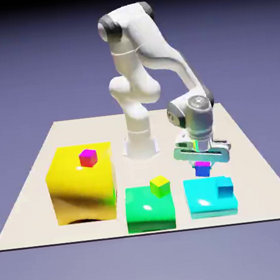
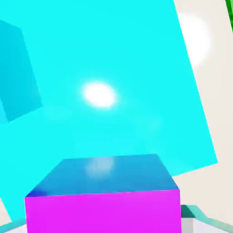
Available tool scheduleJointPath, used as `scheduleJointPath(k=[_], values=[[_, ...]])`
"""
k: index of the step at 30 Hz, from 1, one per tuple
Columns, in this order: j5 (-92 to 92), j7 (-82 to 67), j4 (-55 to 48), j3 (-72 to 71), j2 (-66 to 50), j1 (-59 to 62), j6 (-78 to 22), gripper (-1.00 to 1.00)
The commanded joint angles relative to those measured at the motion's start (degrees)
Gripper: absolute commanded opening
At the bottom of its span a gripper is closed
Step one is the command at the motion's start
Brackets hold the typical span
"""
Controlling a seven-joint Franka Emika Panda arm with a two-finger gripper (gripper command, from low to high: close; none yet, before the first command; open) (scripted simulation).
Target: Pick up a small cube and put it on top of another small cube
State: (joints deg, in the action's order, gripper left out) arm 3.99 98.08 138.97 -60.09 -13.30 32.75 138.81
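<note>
Over the table (image 1: 26,198), the small cube (image 1: 202,168) sits clamped between the fingers (image 1: 187,155).

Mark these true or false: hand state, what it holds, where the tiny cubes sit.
1. The hand is shut on the small cube. True.
2. That cube rests on the cyan block. False: it is held above the block.
3. A tiny red cube sits on the yellow block. True.
4. The green block carries nothing. False: a tiny yellow-green cube sits on it.
5. A tiny blue cube sits on the cyan block. True.
</note>
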Motion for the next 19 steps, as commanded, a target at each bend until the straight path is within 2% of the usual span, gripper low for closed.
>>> scheduleJointPath(k=[1, 8, 13, 14, 19], values=[[0.1, 1.5, -2.1, 1.0, -0.4, -1.2, -1.5, -1.00], [0.1, 11.2, -16.6, 7.9, -3.5, -10.0, -11.5, -1.00], [7.0, 15.6, -13.8, 13.5, -11.1, -15.5, -2.7, -1.00], [7.0, 15.6, -13.8, 13.5, -11.1, -15.5, -2.7, 1.00], [0.1, 11.2, -16.6, 7.9, -3.5, -10.0, -11.5, 1.00]])
